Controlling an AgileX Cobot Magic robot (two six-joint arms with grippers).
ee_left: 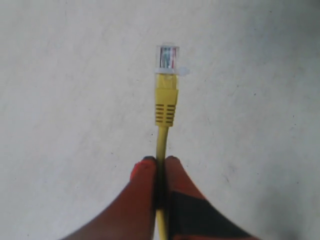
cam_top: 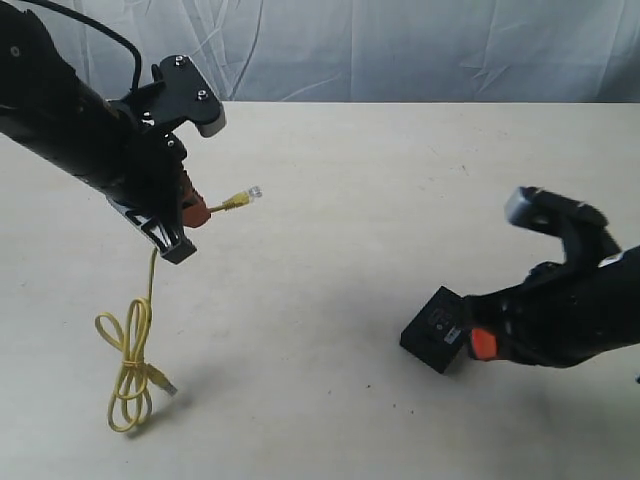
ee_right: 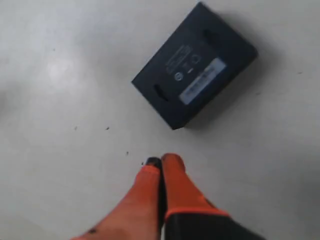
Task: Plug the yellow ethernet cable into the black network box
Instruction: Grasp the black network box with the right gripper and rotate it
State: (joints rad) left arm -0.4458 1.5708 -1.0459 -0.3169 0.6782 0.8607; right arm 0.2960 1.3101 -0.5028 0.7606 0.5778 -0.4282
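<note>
Tied loop of the yellow ethernet cable point(cam_top: 125, 370) sits nearest, hanging below the left arm and apparently reaching the worktop point(cam_top: 330, 250). The left pincer point(ee_left: 156, 164) is clamped on the cord just behind the boot, so the clear plug point(ee_left: 168, 59) juts out free, raised above the worktop. The short grip is presumably to keep the plug stiff for aiming. The black network box point(ee_right: 195, 80) lies label-up, well apart from the plug. The right pincer point(ee_right: 161, 161) is closed on nothing, tips just short of the box, likely placed to brace it. Port not visible.
</note>
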